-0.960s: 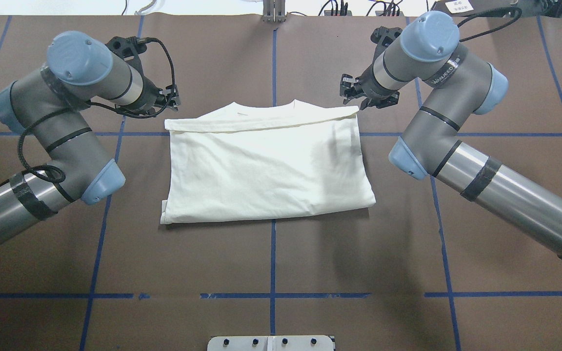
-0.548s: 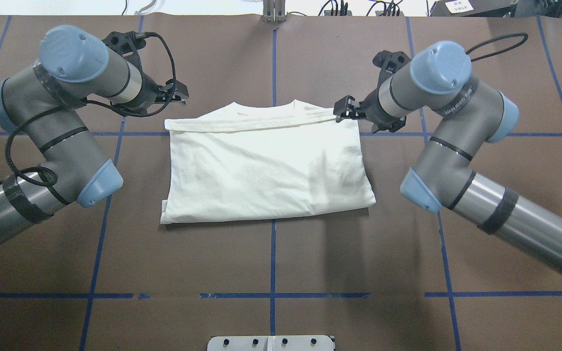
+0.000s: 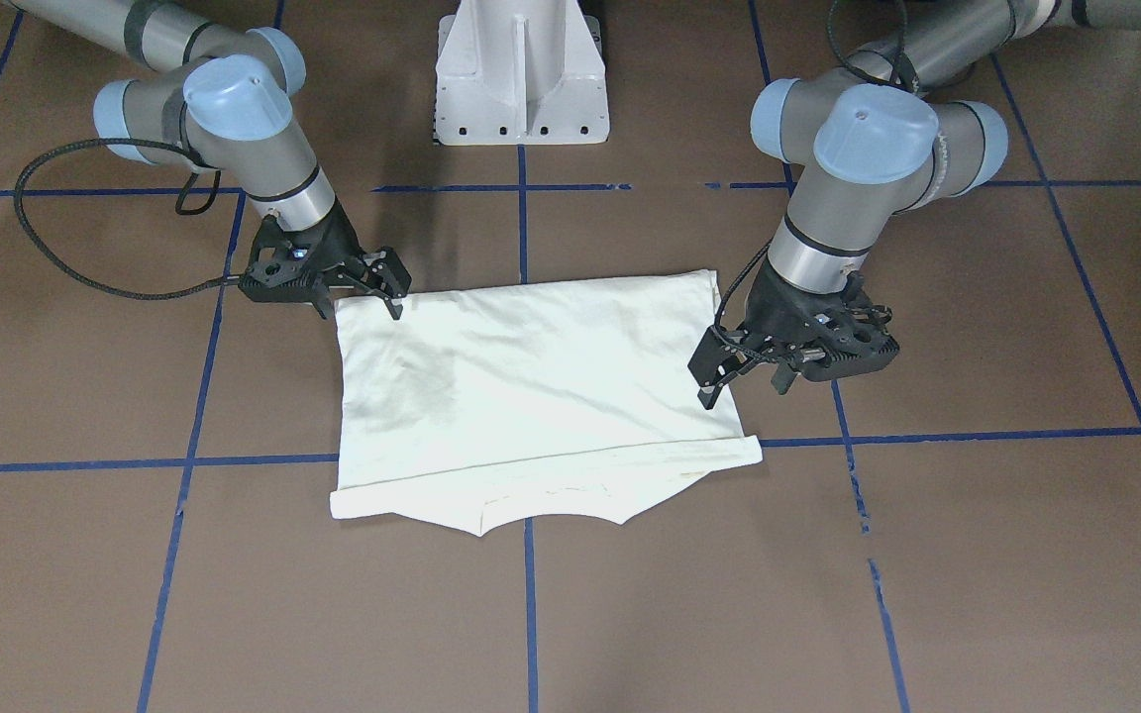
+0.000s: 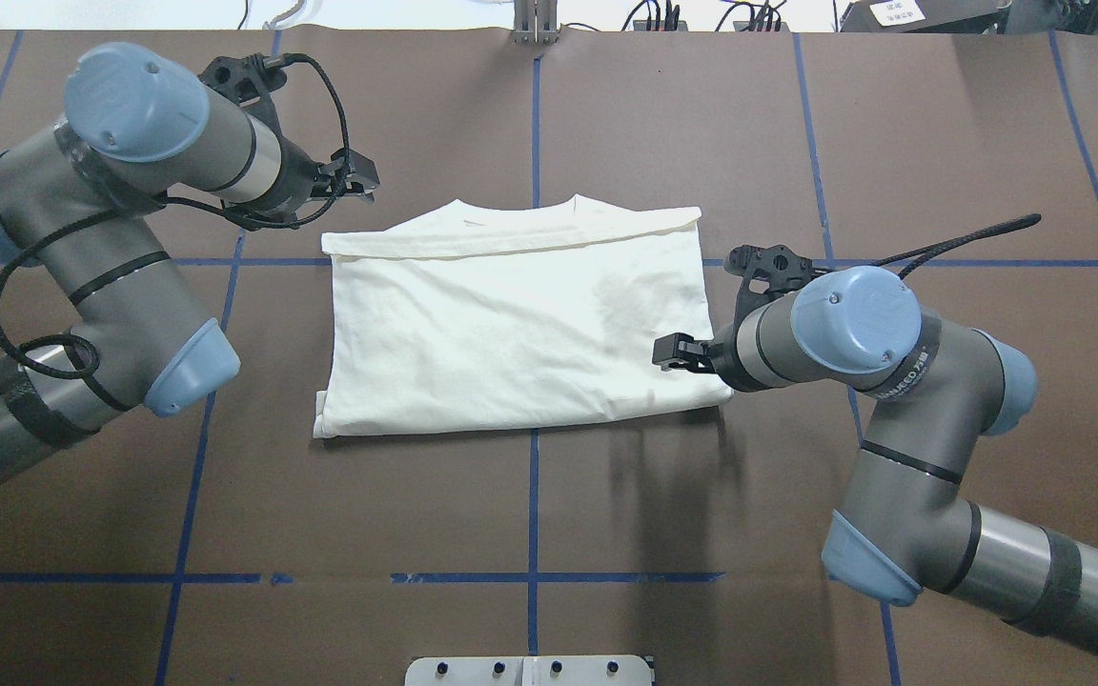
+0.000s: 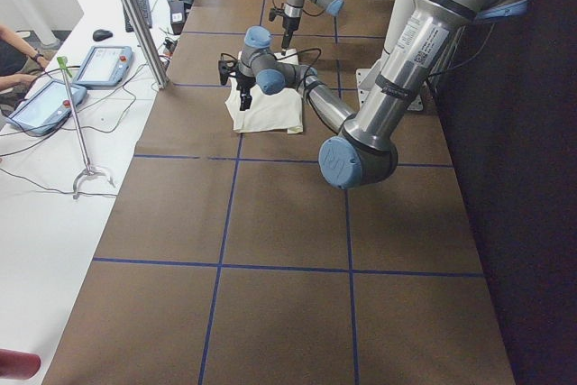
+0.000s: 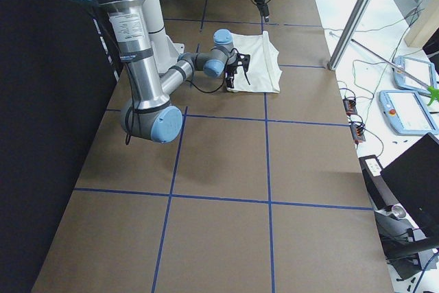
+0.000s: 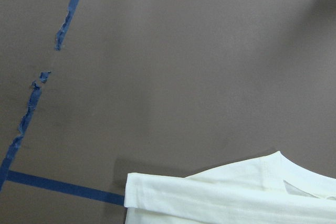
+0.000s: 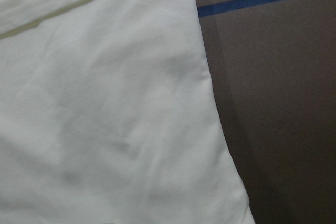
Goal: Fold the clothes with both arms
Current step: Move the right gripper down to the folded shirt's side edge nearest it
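The folded shirt (image 4: 511, 324) lay flat in the middle of the tabletop (image 4: 530, 514), collar on the far side. The right hand (image 3: 361, 295) hung at its near right corner, jaws spread, gripping nothing; whether a fingertip touched the cloth could not be told. The left hand (image 3: 744, 388), also spread and empty, hovered by the far left corner.

The left arm (image 4: 120, 276) and right arm (image 4: 902, 429) are grey and silver with light blue caps. Black cables (image 4: 968, 239) trail from both wrists.
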`<state>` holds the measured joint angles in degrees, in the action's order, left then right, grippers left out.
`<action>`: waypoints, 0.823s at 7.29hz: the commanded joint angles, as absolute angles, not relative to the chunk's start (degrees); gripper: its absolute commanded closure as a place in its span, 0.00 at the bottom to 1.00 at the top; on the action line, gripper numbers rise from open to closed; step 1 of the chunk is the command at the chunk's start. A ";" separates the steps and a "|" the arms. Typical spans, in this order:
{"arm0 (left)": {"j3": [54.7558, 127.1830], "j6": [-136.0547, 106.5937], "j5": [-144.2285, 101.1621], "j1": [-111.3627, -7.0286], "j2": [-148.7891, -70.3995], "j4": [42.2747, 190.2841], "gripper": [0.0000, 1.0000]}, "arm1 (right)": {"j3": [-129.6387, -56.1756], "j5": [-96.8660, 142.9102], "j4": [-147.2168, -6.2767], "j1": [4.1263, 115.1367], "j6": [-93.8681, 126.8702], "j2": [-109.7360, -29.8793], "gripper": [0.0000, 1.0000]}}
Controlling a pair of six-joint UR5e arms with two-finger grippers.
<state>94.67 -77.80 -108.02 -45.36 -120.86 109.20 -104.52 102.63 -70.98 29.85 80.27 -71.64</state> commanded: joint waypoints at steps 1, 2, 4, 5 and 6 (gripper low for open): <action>95.19 -77.87 -108.02 -45.18 -120.85 109.16 0.00 | -105.48 102.22 -73.30 27.61 79.72 -72.43 0.00; 95.19 -77.87 -108.02 -45.09 -120.94 109.16 0.00 | -103.64 102.39 -73.04 27.42 79.63 -71.99 0.00; 95.53 -77.96 -108.02 -45.09 -121.02 109.16 0.00 | -101.35 102.30 -72.86 28.82 78.06 -71.98 0.00; 95.71 -78.92 -108.02 -44.74 -120.94 109.16 0.00 | -101.25 102.39 -72.86 29.35 77.70 -71.98 0.03; 95.80 -79.19 -107.93 -44.56 -120.94 109.16 0.00 | -101.42 102.65 -72.77 29.36 77.96 -71.72 0.40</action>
